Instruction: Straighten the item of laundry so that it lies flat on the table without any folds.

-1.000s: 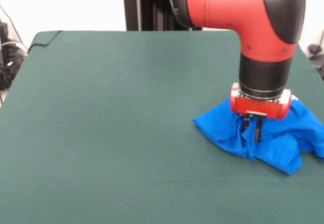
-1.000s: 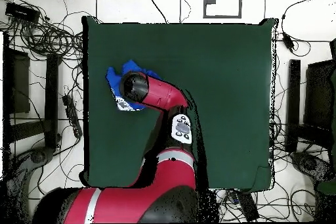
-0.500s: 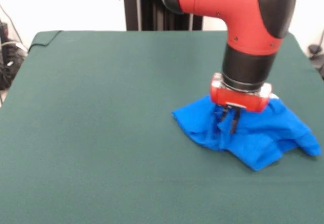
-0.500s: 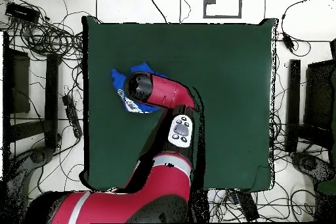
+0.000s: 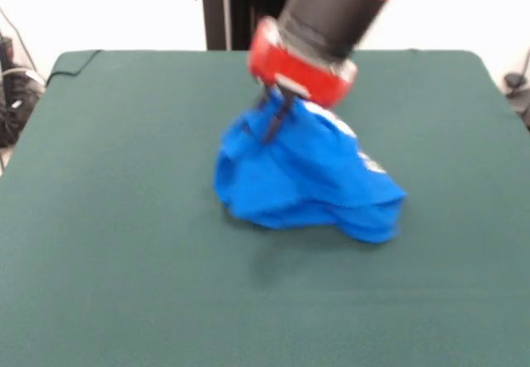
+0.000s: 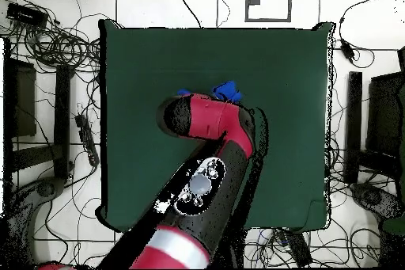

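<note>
The front view shows nearly the whole shirt (image 5: pixel 302 176): a bright blue bundle gathered into a peak at its upper left, where the gripper (image 5: pixel 274 117) has it pinched between closed fingers. From that peak the cloth drapes down and to the right in heavy folds, and its lower edge hangs just above the table (image 5: pixel 124 218), somewhat right of the middle and about midway between near and far. A strip of white print runs down the right slope of the bundle; it is blurred and creased, so no letters can be read. The red wrist (image 5: pixel 300 65) of the arm comes in tilted from the upper right, with the black segment above it.

The overhead view hides almost all of this. There the arm (image 6: pixel 210 120) lies across the table's centre and covers the bundle, leaving only two small blue scraps of shirt (image 6: pixel 227 89) showing past its far side. The gripper cannot be seen in this view. What the view adds is the table's full outline (image 6: pixel 285 124), with the shirt near the middle, and cables (image 6: pixel 47 41) on the floor around it.
</note>
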### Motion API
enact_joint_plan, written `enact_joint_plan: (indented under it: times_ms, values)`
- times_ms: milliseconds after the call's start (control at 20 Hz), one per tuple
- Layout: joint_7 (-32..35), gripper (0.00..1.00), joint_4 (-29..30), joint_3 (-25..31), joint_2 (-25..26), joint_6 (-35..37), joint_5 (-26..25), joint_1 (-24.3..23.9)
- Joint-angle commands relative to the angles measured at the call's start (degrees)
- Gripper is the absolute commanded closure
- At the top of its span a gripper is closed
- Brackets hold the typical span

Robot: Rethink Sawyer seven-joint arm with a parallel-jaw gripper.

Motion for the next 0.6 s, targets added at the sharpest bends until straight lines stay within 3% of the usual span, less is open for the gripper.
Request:
enact_joint_plan:
  times_ms: [50, 250, 400, 600]
  values:
    - [20.5, 1.00, 1.4, -21.1, 0.8, -0.7, -4.9, 10.1]
    - [20.2, 1.00, 4.9, -22.2, -1.8, 1.7, -4.1, 11.9]
    - [19.7, 1.00, 8.9, -17.7, -4.8, 3.3, -1.2, 11.6]
    - [15.2, 1.00, 15.5, -5.4, -11.9, 4.8, 3.4, 5.4]
